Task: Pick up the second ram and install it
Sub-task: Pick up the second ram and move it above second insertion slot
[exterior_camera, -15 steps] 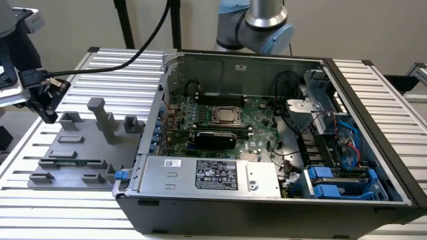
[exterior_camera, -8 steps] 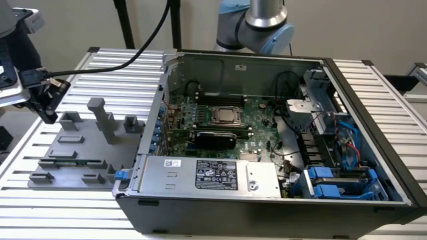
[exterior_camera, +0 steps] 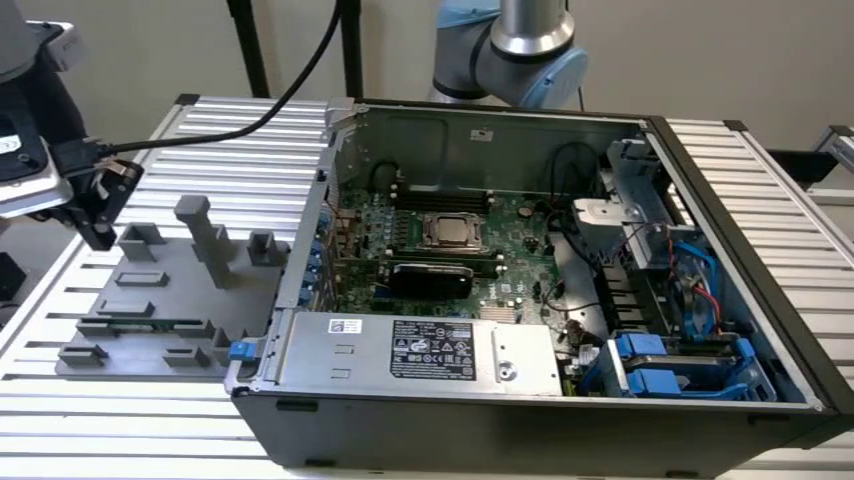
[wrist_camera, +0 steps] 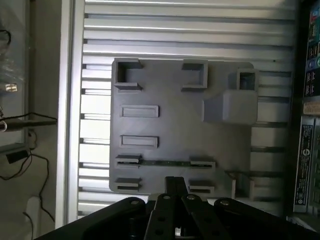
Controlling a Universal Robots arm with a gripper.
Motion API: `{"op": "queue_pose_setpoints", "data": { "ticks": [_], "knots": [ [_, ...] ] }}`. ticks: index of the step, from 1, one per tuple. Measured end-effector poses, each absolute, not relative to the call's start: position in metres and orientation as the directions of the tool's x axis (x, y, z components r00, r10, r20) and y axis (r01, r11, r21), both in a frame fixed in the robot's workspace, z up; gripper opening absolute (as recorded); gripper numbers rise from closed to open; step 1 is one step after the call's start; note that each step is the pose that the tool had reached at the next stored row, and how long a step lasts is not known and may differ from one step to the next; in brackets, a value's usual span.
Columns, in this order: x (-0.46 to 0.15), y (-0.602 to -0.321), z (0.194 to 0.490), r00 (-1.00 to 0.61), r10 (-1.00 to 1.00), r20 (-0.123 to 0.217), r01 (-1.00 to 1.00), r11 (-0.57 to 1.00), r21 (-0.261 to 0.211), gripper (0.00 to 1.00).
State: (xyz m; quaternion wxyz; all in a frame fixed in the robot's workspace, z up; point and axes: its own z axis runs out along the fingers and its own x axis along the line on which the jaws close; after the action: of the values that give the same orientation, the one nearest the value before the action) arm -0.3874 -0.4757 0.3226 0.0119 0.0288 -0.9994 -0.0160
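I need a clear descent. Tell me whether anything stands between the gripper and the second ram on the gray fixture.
Nothing visible does. The second ram lies uncovered on the gray fixture. The gripper hangs above the fixture, and the tall posts stand to the ram's side, not over it.

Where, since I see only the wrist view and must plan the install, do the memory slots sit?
Observer: Inside the open case, on the exterior view's right of the gray tray. There, long dark slots run between the silver CPU and the case's back wall.
Operator: How does the pick stand?
Observer: The gripper hangs above the tray's end farthest from the case, clear of the second ram, which lies in its tray slot.
Operator: Anything else near that CPU?
Observer: A long black card lies on the CPU's other side, away from the slots.
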Motion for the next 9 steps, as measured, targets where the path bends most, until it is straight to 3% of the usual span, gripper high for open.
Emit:
{"op": "queue_pose_setpoints", "data": {
  "ticks": [9],
  "knots": [
    [-0.3874,-0.4757,0.3152,-0.975,-0.221,0.021,-0.22,0.975,0.032,0.0]
  ]
}}
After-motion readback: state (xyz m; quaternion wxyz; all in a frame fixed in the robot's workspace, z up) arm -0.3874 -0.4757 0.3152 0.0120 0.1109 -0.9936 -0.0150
